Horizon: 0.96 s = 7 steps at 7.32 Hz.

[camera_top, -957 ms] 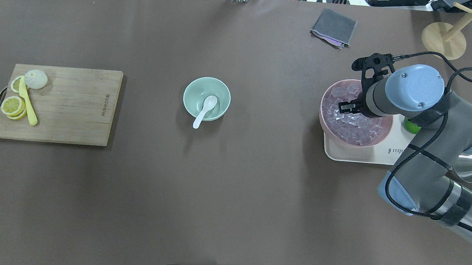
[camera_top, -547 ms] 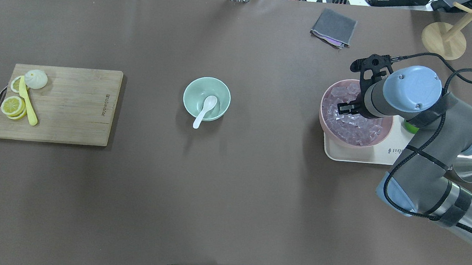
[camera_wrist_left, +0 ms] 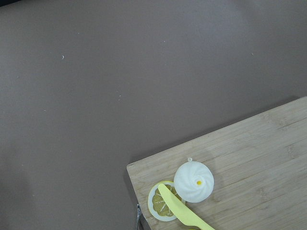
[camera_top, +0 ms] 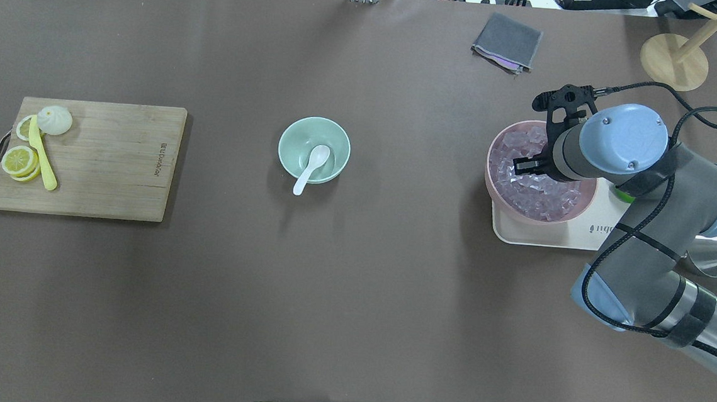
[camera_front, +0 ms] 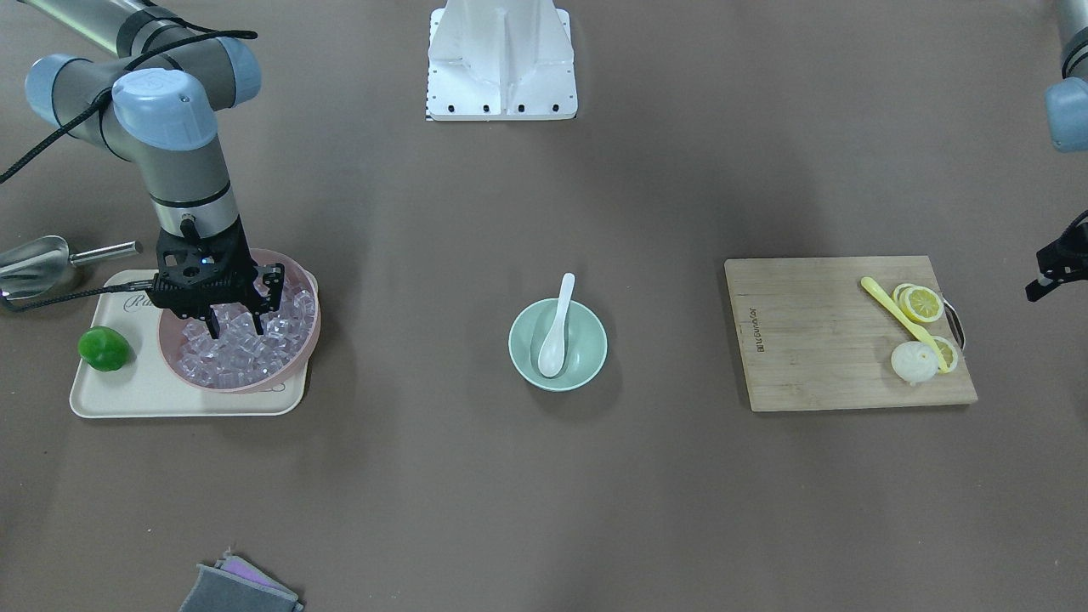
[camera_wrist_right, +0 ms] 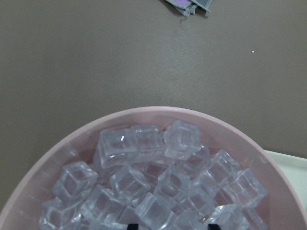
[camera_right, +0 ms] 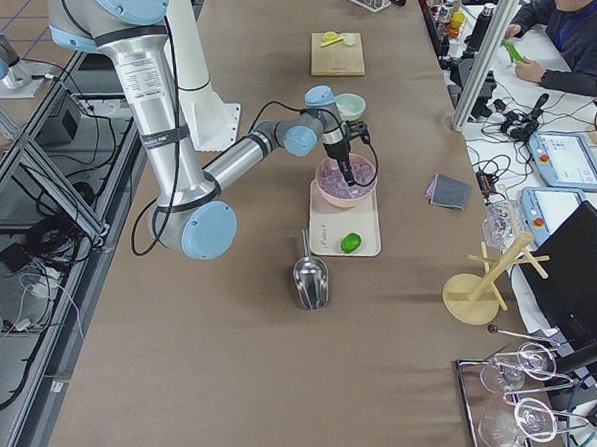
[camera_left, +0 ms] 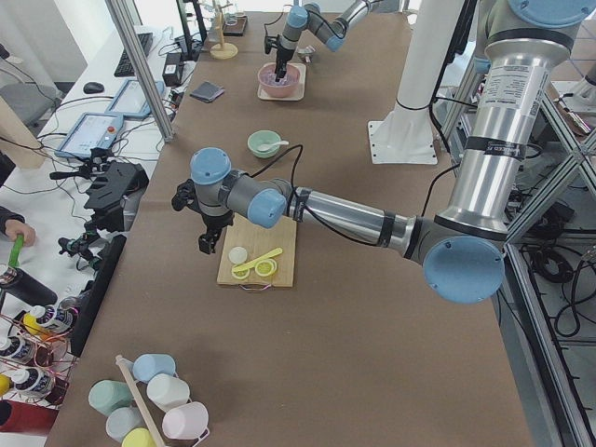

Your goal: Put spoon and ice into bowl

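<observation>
The white spoon (camera_top: 310, 167) lies in the mint-green bowl (camera_top: 294, 132) at the table's middle, scoop inside and handle over the rim; both also show in the front view, spoon (camera_front: 557, 327) and bowl (camera_front: 588, 357). The ice (camera_top: 533, 191) fills a pink bowl (camera_top: 491, 184) on the right. My right gripper (camera_front: 234, 327) is closing, its fingertips down among the cubes (camera_wrist_right: 144, 191). Only a part of my left gripper (camera_front: 1052, 265) shows, hanging off the far end of the cutting board; I cannot tell whether it is open.
The pink bowl stands on a cream tray (camera_top: 545, 240) with a green lime (camera_front: 104, 348); a metal scoop (camera_front: 34, 259) lies beside it. A cutting board (camera_top: 115, 159) holds lemon slices, a yellow knife and a white bun. A grey cloth (camera_top: 507, 41) and a wooden stand (camera_top: 674, 59) are at the far right.
My right arm has shifted slightly over the pink bowl, the gripper closing in the ice. The spoon and green bowl have not moved.
</observation>
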Tool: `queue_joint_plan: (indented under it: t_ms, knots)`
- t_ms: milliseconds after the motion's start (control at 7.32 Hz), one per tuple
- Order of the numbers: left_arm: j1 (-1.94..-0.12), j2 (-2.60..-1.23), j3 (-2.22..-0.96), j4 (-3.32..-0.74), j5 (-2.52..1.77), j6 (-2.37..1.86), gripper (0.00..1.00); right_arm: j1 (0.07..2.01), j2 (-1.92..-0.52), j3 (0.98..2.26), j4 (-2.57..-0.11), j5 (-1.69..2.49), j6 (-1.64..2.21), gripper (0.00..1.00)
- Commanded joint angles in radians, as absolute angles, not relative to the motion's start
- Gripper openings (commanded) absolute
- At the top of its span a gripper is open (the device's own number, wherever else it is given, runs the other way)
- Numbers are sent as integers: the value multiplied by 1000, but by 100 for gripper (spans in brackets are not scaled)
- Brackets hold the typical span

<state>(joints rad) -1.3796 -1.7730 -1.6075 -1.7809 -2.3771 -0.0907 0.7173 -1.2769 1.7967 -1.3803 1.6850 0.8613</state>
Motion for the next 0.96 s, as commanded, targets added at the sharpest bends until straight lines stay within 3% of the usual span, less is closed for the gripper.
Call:
queue_joint_plan:
  t_ms: [0,137,820]
  knots:
    - [-1381,-1772,-1609,-1781,-2378,-94,99,716,-1272,1798,-1382,1683,864,4]
    - [-1381,-1772,-1611,-1781,-2379,-95,99,716,-1270,1801,-1382,1683,864,0]
    - [-1379,-1773,-1612,-1772,-2381,-95,99,719,-1195,1813,-1387,1697,1007,0]
